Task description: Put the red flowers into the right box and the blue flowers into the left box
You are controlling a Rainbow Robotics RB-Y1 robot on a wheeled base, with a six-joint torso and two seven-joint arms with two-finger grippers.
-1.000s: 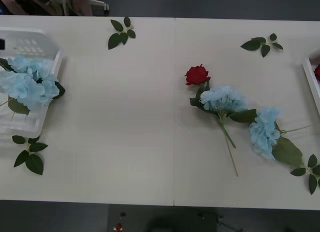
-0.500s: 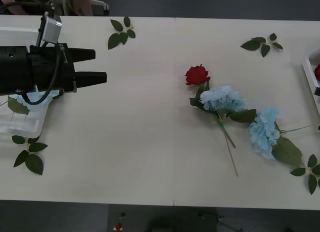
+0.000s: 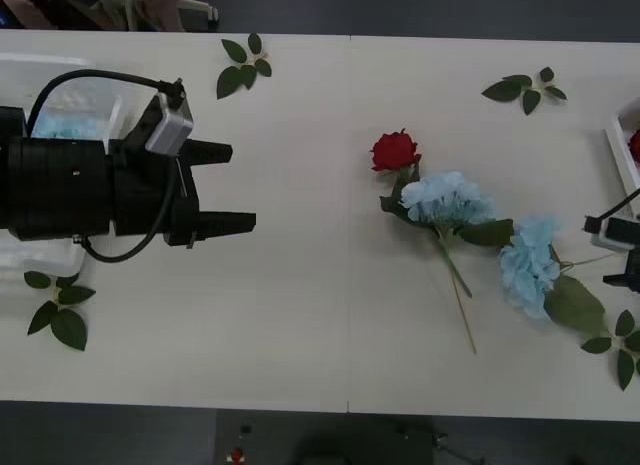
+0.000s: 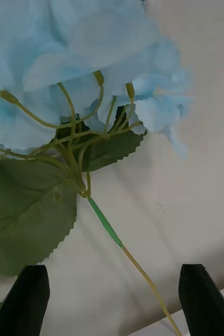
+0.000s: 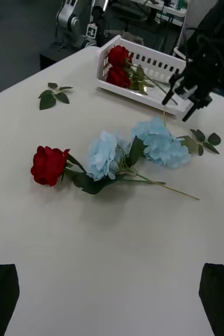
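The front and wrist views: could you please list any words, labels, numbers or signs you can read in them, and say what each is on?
No readable text in any view.
A small label on the grey machine behind the cream-white table is too small to read.
The black left gripper, the deep-red rose and the white slotted plastic basket carry no markings.
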